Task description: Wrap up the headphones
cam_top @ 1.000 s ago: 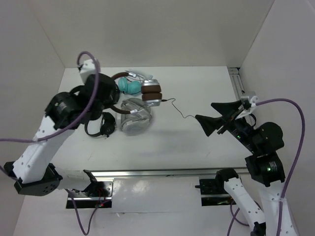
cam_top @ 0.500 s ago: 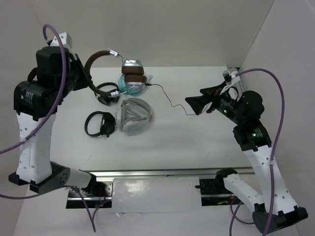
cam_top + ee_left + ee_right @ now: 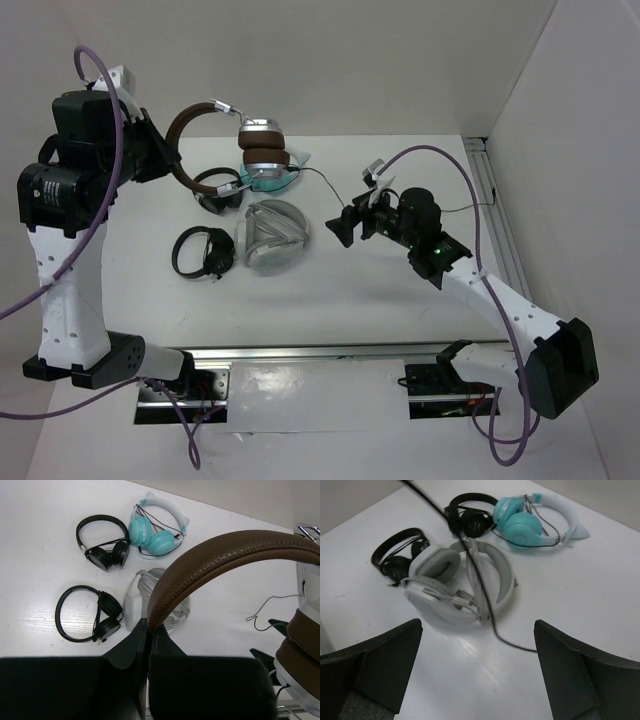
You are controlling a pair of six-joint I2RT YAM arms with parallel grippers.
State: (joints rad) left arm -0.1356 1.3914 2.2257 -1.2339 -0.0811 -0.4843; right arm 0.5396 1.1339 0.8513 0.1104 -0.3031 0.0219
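Observation:
The headphones hang in the air at the back left, with a brown headband (image 3: pixel 188 118), brown pads and silver ear cups (image 3: pixel 262 146). My left gripper (image 3: pixel 163 160) is shut on the headband (image 3: pixel 225 555), near its middle. The thin black cable (image 3: pixel 322 176) trails down from the cups to the right. In the right wrist view the cable (image 3: pixel 479 580) crosses the grey pair and runs through the air towards the right-hand finger. My right gripper (image 3: pixel 344 226) is open near the table's middle, and the cable hangs between its fingers (image 3: pixel 477 627), untouched.
A large light-grey pair (image 3: pixel 272 235) lies at the table's middle left. A teal pair (image 3: pixel 272 181) sits behind it, under the hanging cups. Two black pairs (image 3: pixel 205 252) (image 3: pixel 216 190) lie further left. White walls stand left, back and right, and a metal rail (image 3: pixel 330 352) runs along the near edge.
My left arm has raised the headphones off the table, up and to the back left. My right arm has swung in from the right towards the middle, its jaws still open.

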